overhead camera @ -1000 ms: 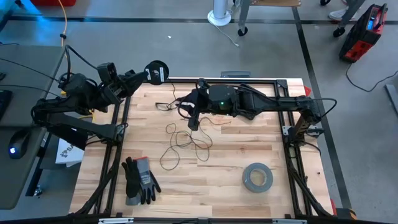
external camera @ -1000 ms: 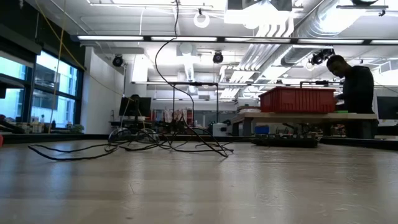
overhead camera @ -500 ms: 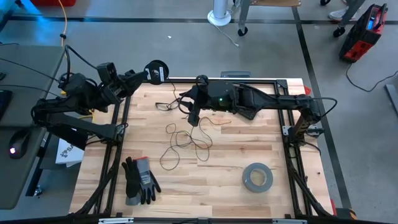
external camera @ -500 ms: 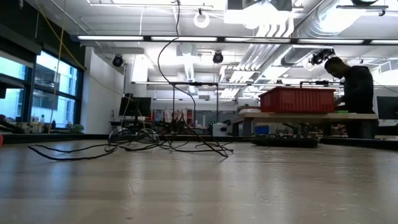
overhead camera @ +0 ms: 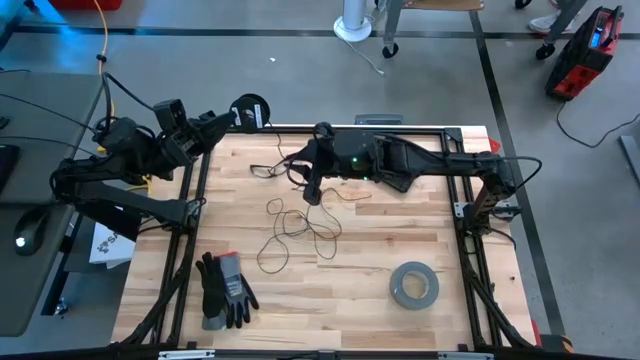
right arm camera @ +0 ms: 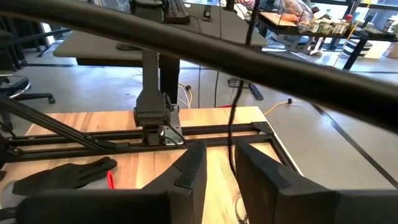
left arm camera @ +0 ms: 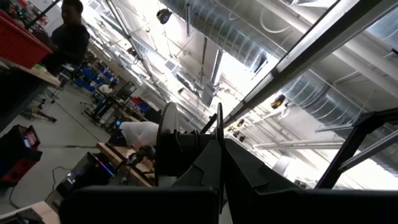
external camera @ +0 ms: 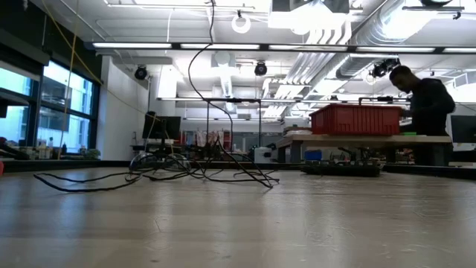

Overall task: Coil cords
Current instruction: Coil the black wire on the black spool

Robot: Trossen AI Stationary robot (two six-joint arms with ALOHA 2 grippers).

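Observation:
The thin dark cord lies in loose loops (overhead camera: 300, 225) on the wooden table's middle. In the low view a strand rises from the pile (external camera: 201, 175) up out of the picture. Its small round black spool (overhead camera: 251, 113) sits at the tip of my left gripper (overhead camera: 238, 117), which is shut on it, high over the table's far left corner. My right gripper (overhead camera: 310, 190) hovers over the loops' far end. It is open, and a strand of cord (right arm camera: 232, 137) runs through the gap between its fingers (right arm camera: 193, 168). My left gripper pinches one thin flange of the spool (left arm camera: 219, 134) between its two shut fingers. The rest of the spool (left arm camera: 165, 140) stands out to one side. The fingers slant upward from the table's left, and the spool is held clear of the table. My right gripper has the cord strand between its fingers; whether a finger touches it I cannot tell.
A grey tape roll (overhead camera: 413, 285) lies near the table's front right and a pair of dark gloves (overhead camera: 225, 290) at the front left. Black frame rails (overhead camera: 400, 130) border the table. A yellow cable (overhead camera: 102, 40) runs off the far left. A person (external camera: 428, 104) works in the room behind.

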